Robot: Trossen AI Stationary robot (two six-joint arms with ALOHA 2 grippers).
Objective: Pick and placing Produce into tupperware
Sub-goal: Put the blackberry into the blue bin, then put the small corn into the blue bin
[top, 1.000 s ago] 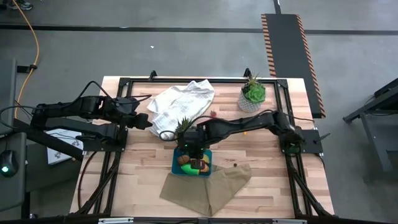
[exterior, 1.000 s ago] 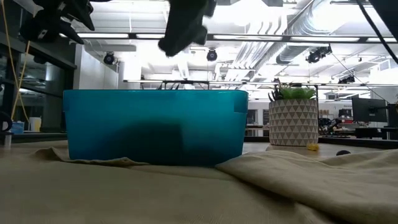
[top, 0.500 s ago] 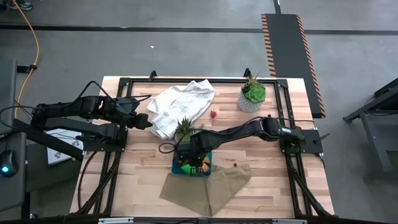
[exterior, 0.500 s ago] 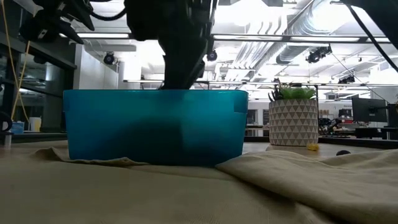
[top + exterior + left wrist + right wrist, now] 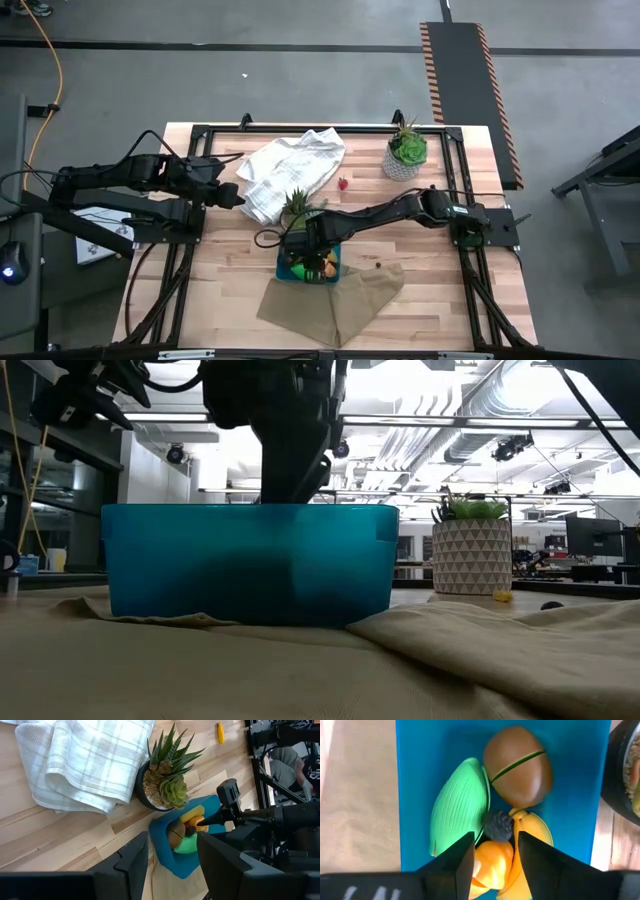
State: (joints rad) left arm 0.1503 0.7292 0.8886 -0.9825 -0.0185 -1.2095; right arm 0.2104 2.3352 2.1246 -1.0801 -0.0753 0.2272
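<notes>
The teal tupperware point(image 5: 285, 270) stands at the middle of the table, its near part on the tan cloth point(image 5: 335, 300). In it lie a brown kiwi point(image 5: 518, 772), a green pepper point(image 5: 460, 807), a dark berry point(image 5: 498, 826), an orange piece point(image 5: 492, 862) and a yellow banana point(image 5: 535, 832). My right gripper point(image 5: 495, 840) reaches down into the tupperware point(image 5: 410, 780), open, one finger on each side of the orange piece. A red berry point(image 5: 342, 184) lies on the bare wood beyond. My left gripper point(image 5: 172, 865) waits open above the table's left part. My right gripper points down into the tupperware, and the orange piece point(image 5: 490, 855) lies between its two fingers. Whether either finger point(image 5: 460, 860) touches that piece I cannot tell.
A potted plant point(image 5: 297, 207) stands right behind the tupperware and a second one point(image 5: 405, 150) at the far right. A white towel point(image 5: 290, 168) lies at the far middle. A small dark berry point(image 5: 377, 265) and a yellow piece point(image 5: 220, 732) lie on the wood.
My right gripper has come down from above the tupperware until its fingers are behind the container's wall, and has then kept still. The red berry on the wood, partly hidden under the arm before, now shows whole.
</notes>
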